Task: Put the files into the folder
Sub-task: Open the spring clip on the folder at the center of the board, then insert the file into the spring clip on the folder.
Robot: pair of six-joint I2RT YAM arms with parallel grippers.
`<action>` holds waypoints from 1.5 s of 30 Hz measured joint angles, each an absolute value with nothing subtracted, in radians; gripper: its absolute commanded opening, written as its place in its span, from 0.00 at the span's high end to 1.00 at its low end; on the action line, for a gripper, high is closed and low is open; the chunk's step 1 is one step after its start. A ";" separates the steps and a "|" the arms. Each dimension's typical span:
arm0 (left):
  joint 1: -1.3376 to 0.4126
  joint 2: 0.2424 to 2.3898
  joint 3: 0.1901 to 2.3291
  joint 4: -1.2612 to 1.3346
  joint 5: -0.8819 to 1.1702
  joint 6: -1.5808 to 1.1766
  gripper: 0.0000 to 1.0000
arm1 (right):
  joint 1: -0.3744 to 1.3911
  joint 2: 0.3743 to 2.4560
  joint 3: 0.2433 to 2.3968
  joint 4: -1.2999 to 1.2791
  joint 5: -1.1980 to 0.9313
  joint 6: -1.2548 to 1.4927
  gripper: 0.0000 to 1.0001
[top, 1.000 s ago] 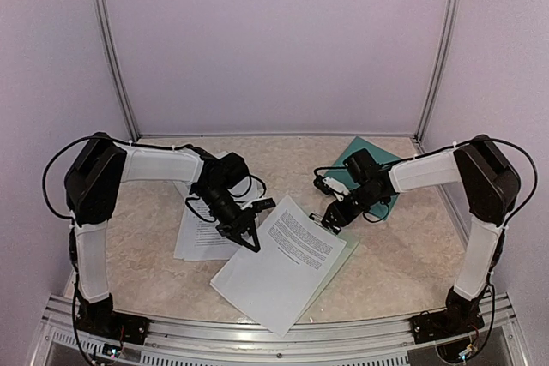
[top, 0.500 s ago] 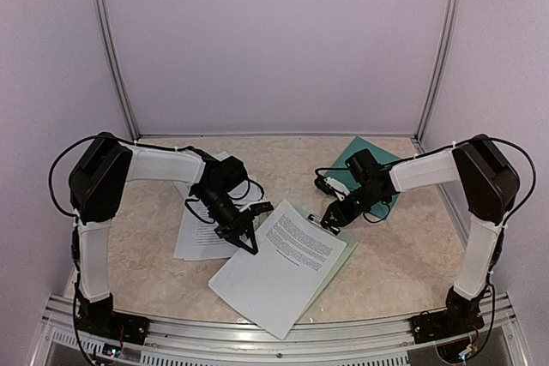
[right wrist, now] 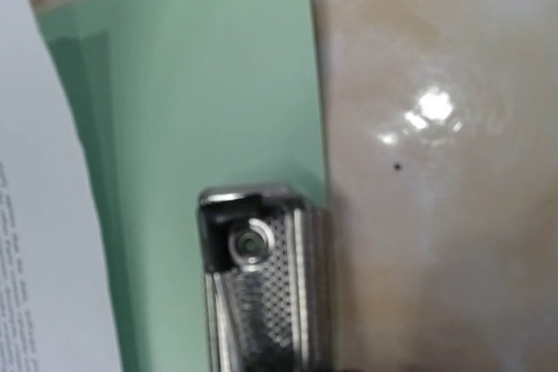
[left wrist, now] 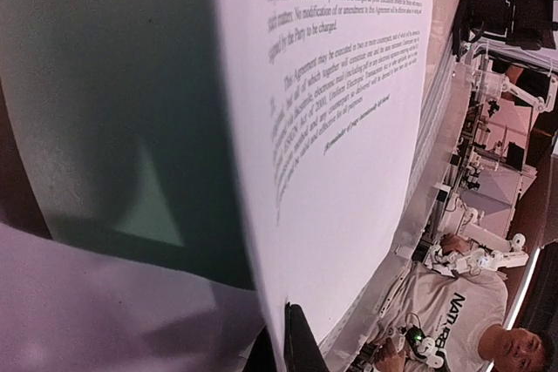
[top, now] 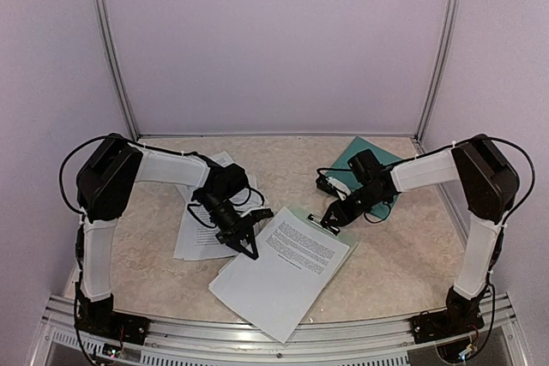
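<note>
One printed white sheet (top: 283, 276) lies on the pale mint clipboard (top: 350, 250) at the table's centre. My left gripper (top: 249, 248) is shut on this sheet's left edge. In the left wrist view the sheet (left wrist: 349, 128) is pinched between my fingertips (left wrist: 301, 346), lifted over a green surface (left wrist: 113, 84). My right gripper (top: 330, 219) sits on the clipboard's silver clip (right wrist: 261, 285), and its fingers are hidden in the right wrist view. More sheets (top: 199, 233) lie under my left arm. The dark teal folder (top: 356, 153) lies closed at the back right.
The mint clipboard (right wrist: 192, 84) has a rounded corner next to bare marble tabletop (right wrist: 436, 172). Metal frame posts (top: 111, 57) stand at the back corners. A metal rail (top: 343, 332) runs along the near edge.
My left gripper has shifted the pinched sheet slightly toward the near edge, and the left arm has swung a little to the right. The right gripper has stayed at the clip.
</note>
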State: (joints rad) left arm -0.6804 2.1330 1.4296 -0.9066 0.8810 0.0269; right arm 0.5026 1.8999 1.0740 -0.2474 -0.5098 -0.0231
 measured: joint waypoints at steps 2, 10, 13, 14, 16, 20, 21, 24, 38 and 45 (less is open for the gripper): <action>-0.680 2.140 1.430 -0.907 0.887 0.027 1.00 | 0.501 1.900 1.070 -0.239 -0.519 -0.021 1.00; -0.677 2.178 1.439 -0.910 0.913 0.027 1.00 | 0.501 1.902 1.061 -0.218 -0.540 0.007 1.00; -0.672 2.200 1.459 -0.913 0.918 0.028 1.00 | 0.500 1.903 1.056 -0.207 -0.546 0.016 1.00; -0.670 2.207 1.466 -0.914 0.920 0.029 1.00 | 0.500 1.903 1.055 -0.205 -0.547 0.017 1.00; -0.666 2.216 1.480 -0.922 0.924 0.031 1.00 | 0.499 1.903 1.052 -0.199 -0.553 0.020 1.00; -0.656 2.234 1.507 -0.939 0.933 0.035 1.00 | 0.499 1.906 1.052 -0.192 -0.562 0.021 1.00; -0.654 2.238 1.512 -0.941 0.935 0.035 1.00 | 0.499 1.906 1.052 -0.192 -0.562 0.020 1.00; -0.648 2.247 1.516 -0.950 0.936 0.035 1.00 | 0.499 1.906 1.052 -0.192 -0.561 0.019 1.00; -0.647 2.288 1.568 -1.037 0.915 0.036 1.00 | 0.499 1.906 1.052 -0.195 -0.557 0.012 1.00; -0.647 2.305 1.620 -1.088 0.900 0.042 1.00 | 0.499 1.906 1.053 -0.198 -0.552 -0.008 1.00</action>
State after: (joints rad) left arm -0.6472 2.3054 1.6196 -1.0878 0.9001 0.0418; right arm 0.4988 1.9064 1.0534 -0.1982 -0.5518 -0.0078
